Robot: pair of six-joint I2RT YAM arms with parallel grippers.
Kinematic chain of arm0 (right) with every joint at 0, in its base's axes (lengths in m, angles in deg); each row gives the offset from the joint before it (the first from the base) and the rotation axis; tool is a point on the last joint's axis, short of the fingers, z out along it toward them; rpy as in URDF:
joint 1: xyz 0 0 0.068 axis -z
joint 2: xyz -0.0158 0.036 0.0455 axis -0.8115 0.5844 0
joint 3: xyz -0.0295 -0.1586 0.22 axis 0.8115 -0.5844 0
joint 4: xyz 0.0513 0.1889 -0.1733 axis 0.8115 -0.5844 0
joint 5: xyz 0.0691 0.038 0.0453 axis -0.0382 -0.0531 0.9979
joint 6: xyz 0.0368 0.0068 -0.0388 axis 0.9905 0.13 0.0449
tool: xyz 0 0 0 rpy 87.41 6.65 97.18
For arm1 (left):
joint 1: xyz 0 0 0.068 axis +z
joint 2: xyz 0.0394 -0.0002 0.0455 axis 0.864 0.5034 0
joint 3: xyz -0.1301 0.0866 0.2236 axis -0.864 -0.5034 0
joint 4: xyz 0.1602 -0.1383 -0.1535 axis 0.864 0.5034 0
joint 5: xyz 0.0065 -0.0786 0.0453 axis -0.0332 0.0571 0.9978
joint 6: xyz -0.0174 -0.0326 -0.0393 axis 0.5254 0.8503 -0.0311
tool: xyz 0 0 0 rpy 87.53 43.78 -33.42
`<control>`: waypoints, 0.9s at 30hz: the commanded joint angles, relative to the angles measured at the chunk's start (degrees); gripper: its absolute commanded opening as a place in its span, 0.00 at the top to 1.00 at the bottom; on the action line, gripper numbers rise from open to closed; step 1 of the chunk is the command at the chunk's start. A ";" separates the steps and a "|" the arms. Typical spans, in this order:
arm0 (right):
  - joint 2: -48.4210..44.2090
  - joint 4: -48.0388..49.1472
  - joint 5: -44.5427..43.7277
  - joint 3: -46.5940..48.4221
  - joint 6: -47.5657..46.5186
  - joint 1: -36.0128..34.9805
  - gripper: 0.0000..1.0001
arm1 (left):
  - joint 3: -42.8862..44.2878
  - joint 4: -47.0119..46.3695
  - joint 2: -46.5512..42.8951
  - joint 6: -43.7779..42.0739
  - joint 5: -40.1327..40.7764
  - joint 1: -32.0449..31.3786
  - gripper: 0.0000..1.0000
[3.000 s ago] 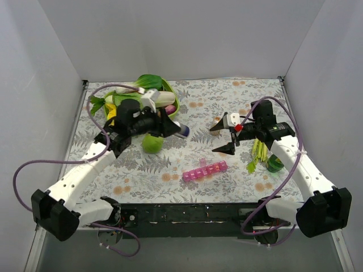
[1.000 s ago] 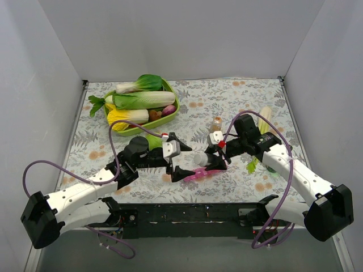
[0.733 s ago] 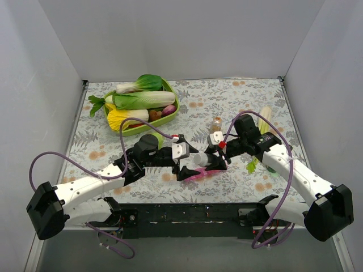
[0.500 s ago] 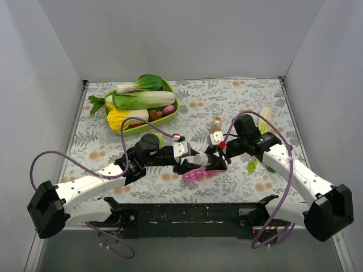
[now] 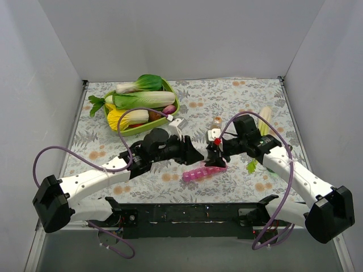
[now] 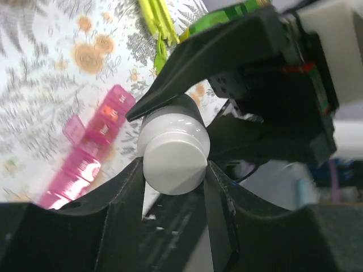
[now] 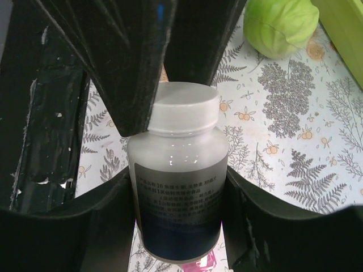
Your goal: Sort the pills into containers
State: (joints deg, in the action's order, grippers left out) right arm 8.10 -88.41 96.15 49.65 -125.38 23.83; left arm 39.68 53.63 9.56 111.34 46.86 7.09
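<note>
Both arms meet mid-surface. Open floral cloth at back centre and front left, walls on three sides. Right fingers clenched on white pill bottle; left fingers clamped on its white cap. Pink organiser lies just beside them toward the front edge, one lid up, contents unclear. Green tray back left holds vegetables.

Bright even light, soft shadows, left wrist view slightly blurred
</note>
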 commanded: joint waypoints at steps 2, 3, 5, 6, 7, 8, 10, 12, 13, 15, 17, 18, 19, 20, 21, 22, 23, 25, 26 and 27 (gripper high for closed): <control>-0.82 6.41 -5.50 -0.94 5.57 -0.26 0.99 | 7.38 18.09 1.54 41.24 11.25 -0.05 1.00; -0.64 6.59 -6.03 -0.85 5.84 -0.26 0.99 | 8.18 19.76 2.95 47.03 9.94 -0.14 1.00; -0.20 6.68 -6.21 -0.76 6.36 -0.26 0.99 | 9.24 19.69 4.19 51.81 6.60 -0.14 1.00; -0.20 6.76 -6.30 -0.68 6.45 -0.26 0.99 | 9.33 19.69 4.54 54.79 5.81 -0.14 1.00; -0.20 6.76 -6.38 -0.67 6.54 -0.26 0.99 | 9.68 19.78 5.24 55.26 5.54 -0.05 1.00; -0.37 6.85 -6.47 -0.59 6.63 -0.26 0.99 | 10.55 20.04 5.42 55.44 5.36 -0.14 1.00; -0.55 6.94 -6.65 -1.02 6.54 -0.17 0.99 | 11.43 20.65 5.86 54.22 5.88 -0.14 1.00; -0.72 7.11 -6.13 -1.29 6.63 -0.08 0.99 | 12.23 21.01 5.60 52.11 5.97 -0.05 0.99; -0.72 7.12 -5.95 -1.29 6.72 0.00 0.99 | 12.23 21.01 5.51 50.18 5.89 -0.05 0.93; -0.55 7.03 -5.51 -1.03 6.63 0.18 0.99 | 11.36 19.09 4.55 47.89 4.83 -0.05 0.54; -0.46 6.94 -5.07 -0.85 6.63 0.27 0.99 | 10.13 16.89 2.80 43.68 2.48 -0.05 0.17; -0.46 6.85 -4.54 -0.76 6.63 0.35 0.99 | 8.56 14.53 2.09 41.92 1.68 0.04 0.09; -0.46 6.59 -4.19 -0.76 6.54 0.44 0.99 | 7.76 13.55 1.30 40.60 0.71 0.13 0.02; -0.55 6.41 -3.84 -0.68 6.37 0.53 0.99 | 7.14 12.67 -0.28 36.93 -0.52 0.30 0.02; -0.64 6.33 -3.14 -0.67 6.19 0.71 0.99 | 5.83 12.49 -1.07 35.15 -1.40 0.65 0.02; -0.72 6.06 -2.70 -0.76 6.02 0.79 0.99 | 5.12 11.87 -1.87 33.05 -2.71 1.00 0.02; -0.99 5.89 -2.26 -0.68 5.75 0.88 0.99 | 4.42 11.78 -2.83 26.76 -3.77 1.53 0.02; -1.42 4.40 -0.07 -0.68 4.18 1.41 0.99 | 2.83 12.04 -5.73 16.74 -8.78 1.88 0.02; -1.51 3.70 0.99 -0.59 3.39 1.58 0.99 | 2.39 13.00 -6.70 6.76 -10.44 1.89 0.02; -1.69 2.91 3.26 -0.50 2.42 1.85 0.99 | 1.52 14.75 -8.80 -0.13 -15.68 1.89 0.02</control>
State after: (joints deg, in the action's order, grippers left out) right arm 8.08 -84.44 92.57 48.16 -120.01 24.83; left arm 43.35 67.12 6.67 138.62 43.39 8.40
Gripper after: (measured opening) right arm 0.599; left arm 0.981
